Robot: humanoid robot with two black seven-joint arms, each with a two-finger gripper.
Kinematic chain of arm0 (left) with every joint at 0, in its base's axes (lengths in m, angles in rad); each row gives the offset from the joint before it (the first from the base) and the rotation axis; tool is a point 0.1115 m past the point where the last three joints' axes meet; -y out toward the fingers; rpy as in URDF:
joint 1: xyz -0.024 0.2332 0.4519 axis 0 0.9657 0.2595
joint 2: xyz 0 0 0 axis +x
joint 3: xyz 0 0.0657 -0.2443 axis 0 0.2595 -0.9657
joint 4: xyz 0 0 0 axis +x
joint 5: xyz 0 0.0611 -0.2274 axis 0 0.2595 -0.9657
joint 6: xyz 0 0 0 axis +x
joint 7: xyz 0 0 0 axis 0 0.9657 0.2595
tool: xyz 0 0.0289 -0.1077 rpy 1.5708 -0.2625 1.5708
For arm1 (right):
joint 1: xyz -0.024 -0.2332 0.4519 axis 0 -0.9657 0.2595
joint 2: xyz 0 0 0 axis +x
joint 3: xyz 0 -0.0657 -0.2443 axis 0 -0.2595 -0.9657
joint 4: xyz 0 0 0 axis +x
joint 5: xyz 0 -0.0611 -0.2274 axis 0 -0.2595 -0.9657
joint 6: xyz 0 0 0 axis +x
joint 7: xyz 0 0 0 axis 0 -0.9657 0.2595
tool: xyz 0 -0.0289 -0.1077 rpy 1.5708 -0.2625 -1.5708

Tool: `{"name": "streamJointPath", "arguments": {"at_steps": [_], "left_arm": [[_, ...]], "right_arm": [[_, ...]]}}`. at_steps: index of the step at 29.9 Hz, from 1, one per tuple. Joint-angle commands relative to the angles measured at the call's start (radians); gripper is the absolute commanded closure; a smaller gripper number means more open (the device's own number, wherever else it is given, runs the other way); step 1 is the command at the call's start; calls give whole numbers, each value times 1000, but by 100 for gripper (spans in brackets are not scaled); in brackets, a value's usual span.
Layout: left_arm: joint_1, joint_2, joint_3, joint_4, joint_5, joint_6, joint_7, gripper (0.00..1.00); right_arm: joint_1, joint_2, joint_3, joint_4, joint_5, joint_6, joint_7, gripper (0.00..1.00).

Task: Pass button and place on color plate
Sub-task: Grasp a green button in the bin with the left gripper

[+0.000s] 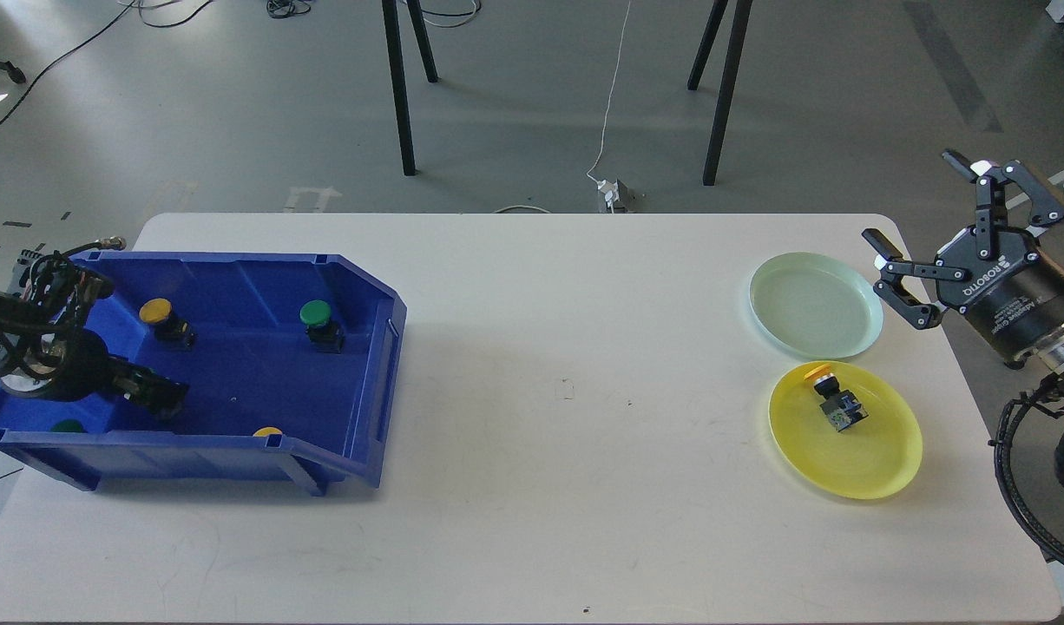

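A blue bin [371, 347] on the table's left holds a yellow button [159, 314], a green button [317, 318], a second green one [67, 425] and a second yellow one [268, 430], both half hidden by the bin's front wall. My left gripper [163, 398] reaches low inside the bin; it is dark and I cannot tell its fingers apart. A yellow plate [879, 451] at the right holds a yellow-capped button [831, 398]. A pale green plate [810, 304] lies behind it, bare. My right gripper [918, 230] is open and empty, right of the green plate.
The white table [541, 434] spans the view. Black stand legs [399, 87] and a white cable [614, 104] are on the floor behind it. My right arm's cables [1031, 486] hang past the table's right edge.
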Motion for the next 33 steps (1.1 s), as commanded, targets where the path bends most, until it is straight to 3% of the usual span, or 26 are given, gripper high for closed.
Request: {"name": "streamJointPath", "arguments": {"at_steps": [1, 15, 20, 33], "left_arm": [[-3, 0, 18, 8, -4, 10, 0, 7], [-1, -10, 18, 14, -8, 18, 0, 25], [-1, -10, 18, 14, -2, 18, 0, 43], [-1, -8, 18, 13, -4, 18, 0, 67]], "right_arm": [[-10, 0, -1, 2, 0, 0, 0, 2], [-23, 1, -1, 0, 0, 0, 0, 2], [-29, 1, -1, 0, 0, 0, 1, 2], [-46, 3, -2, -3, 0, 0, 11, 2]]}}
